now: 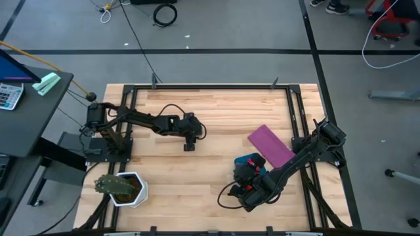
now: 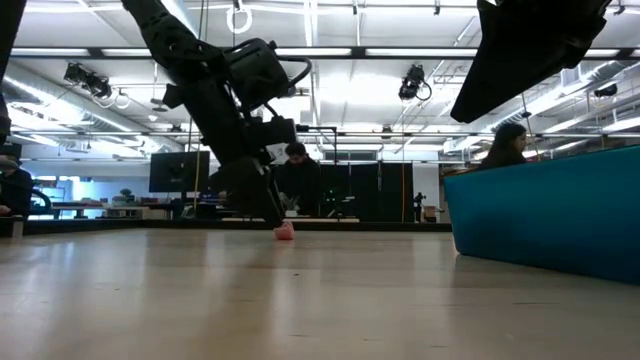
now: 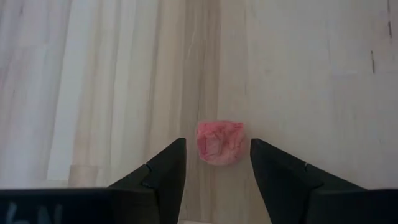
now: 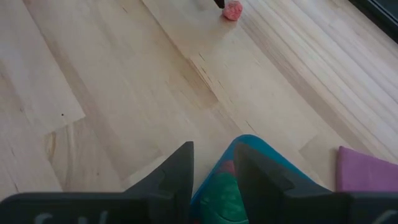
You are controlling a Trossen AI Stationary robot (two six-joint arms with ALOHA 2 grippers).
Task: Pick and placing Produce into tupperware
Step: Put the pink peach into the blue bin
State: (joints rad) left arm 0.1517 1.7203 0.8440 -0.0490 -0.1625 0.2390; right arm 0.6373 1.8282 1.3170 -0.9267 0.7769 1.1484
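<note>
Left gripper (image 3: 217, 163) is parted, jaws either side of a pink strawberry piece (image 3: 219, 142) on the table (image 1: 216, 111), not yet clamped. Right gripper (image 4: 213, 163) hovers part open above the teal tupperware (image 4: 252, 146) on the table; green and red produce (image 4: 225, 196) already sits inside. Strawberry still to be loaded.

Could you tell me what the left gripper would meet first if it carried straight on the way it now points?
Probably the pink strawberry piece: the left gripper points down with open fingers either side of it, then the wooden table.
</note>
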